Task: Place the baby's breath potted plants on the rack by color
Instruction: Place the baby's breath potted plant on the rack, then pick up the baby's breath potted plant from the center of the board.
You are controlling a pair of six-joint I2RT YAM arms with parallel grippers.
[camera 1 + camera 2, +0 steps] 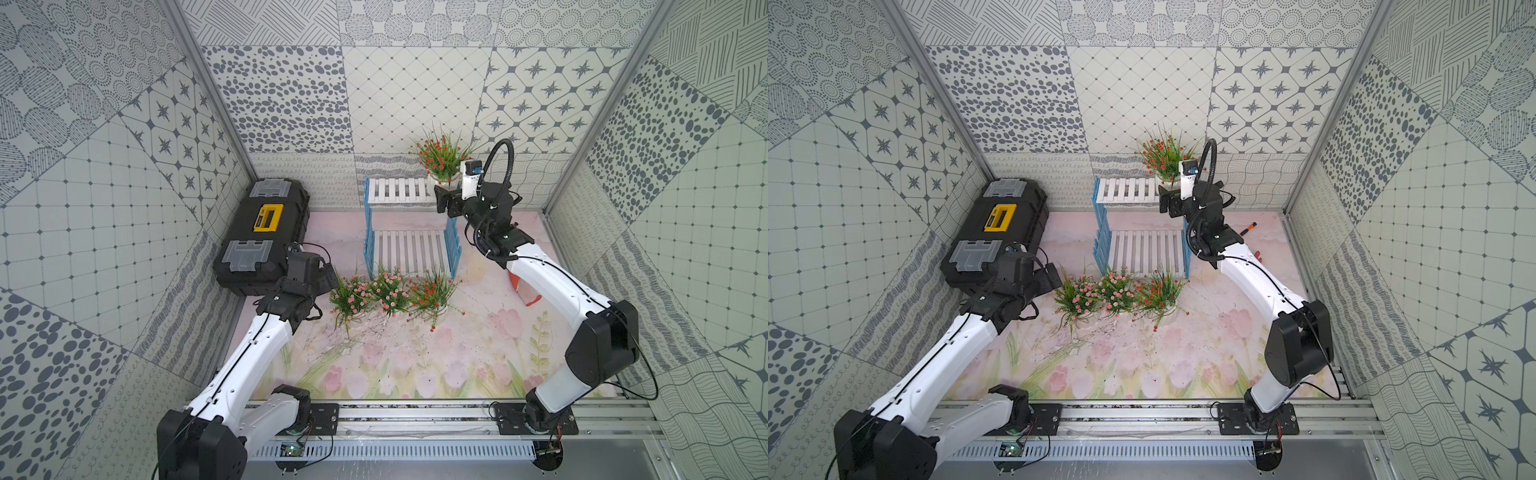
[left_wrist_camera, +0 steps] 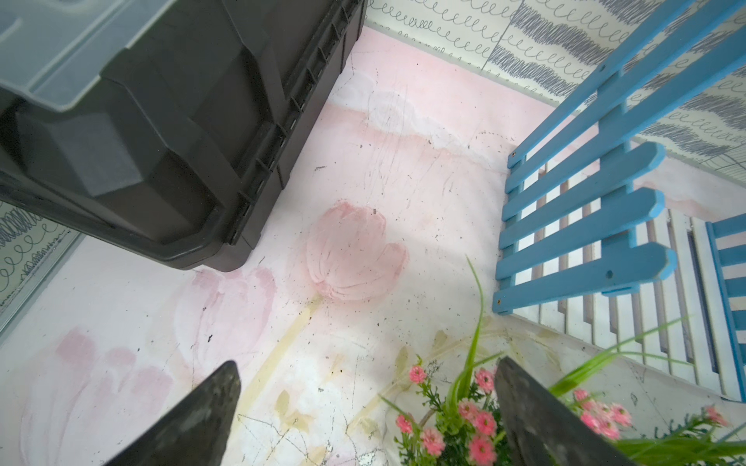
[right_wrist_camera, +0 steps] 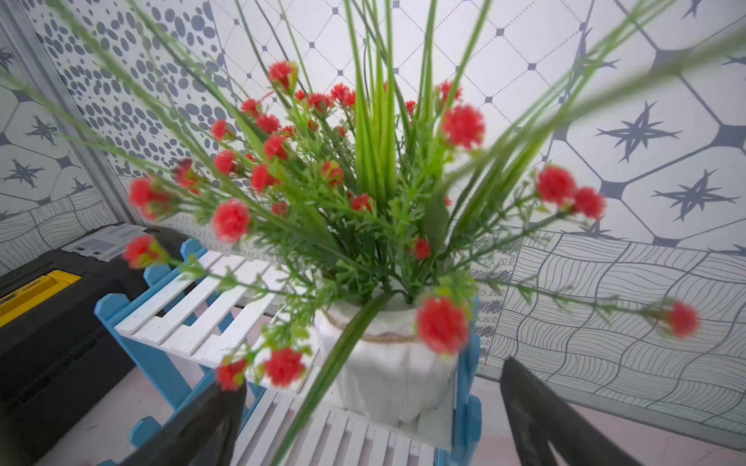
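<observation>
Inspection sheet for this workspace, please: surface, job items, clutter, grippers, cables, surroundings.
Surface: floral mat, scuffed.
Job's things: shelved red plant on rack's upper shelf; end pink plant, middle pink plant, second red plant on mat before it.
Clutter: toolbox; orange-white item under right arm.
Grippers: left gripper open beside end pink plant; right gripper open, facing shelved red plant.
Cables: conduit loops over right wrist; loose wires at bases.
Surroundings: patterned walls; front metal rail.

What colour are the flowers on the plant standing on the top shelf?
Red. The plant shows best in the right wrist view.
</observation>
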